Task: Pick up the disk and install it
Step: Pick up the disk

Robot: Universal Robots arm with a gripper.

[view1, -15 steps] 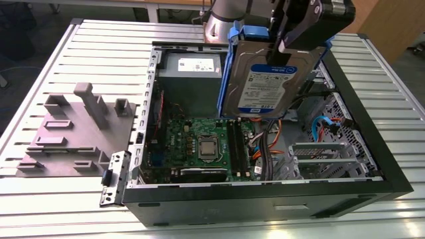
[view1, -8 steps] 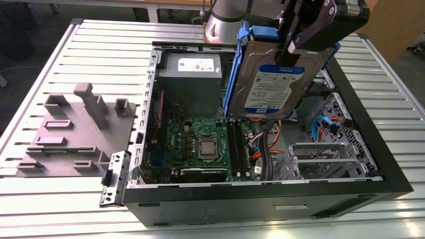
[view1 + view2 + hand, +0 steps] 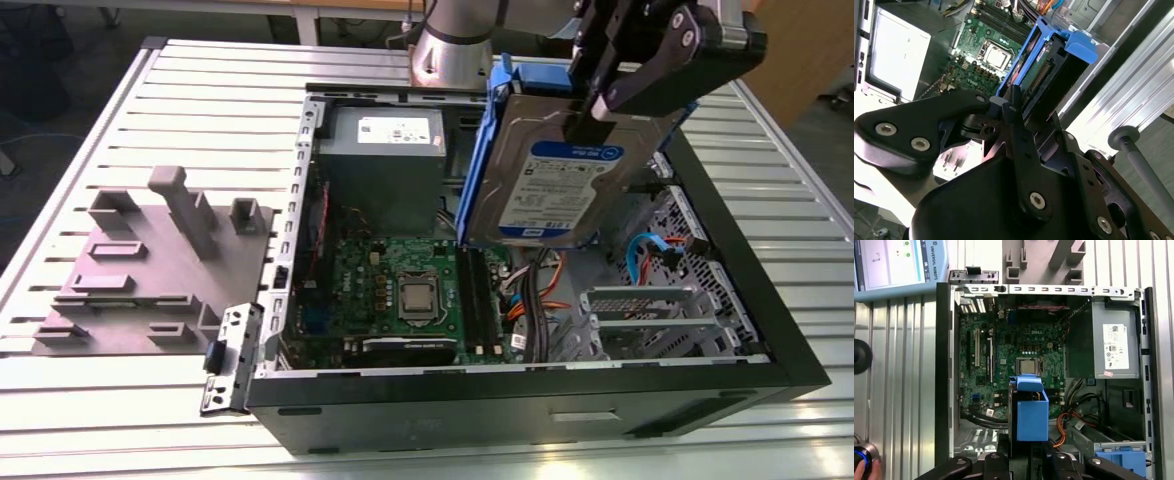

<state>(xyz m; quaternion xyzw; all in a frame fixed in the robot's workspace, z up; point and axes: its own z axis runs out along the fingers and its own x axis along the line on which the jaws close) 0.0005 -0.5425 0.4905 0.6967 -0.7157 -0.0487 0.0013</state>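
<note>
The disk (image 3: 554,185) hung tilted, label outward, over the open computer case (image 3: 534,400). Its upper end was clamped between the fingers of the gripper (image 3: 589,122). Inside the case lay the motherboard (image 3: 400,290) and the power supply (image 3: 384,160). The disk hung apart from the case's rim, with open space around its lower edge.

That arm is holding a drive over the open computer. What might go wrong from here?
1. The black pincer grips the silver-grey rectangular disk in its blue plastic carrier by one end only; a slip could drop it onto the green motherboard.
2. Orange cables crowd the case near the disk's lower end and might snag or get pinched.
</note>
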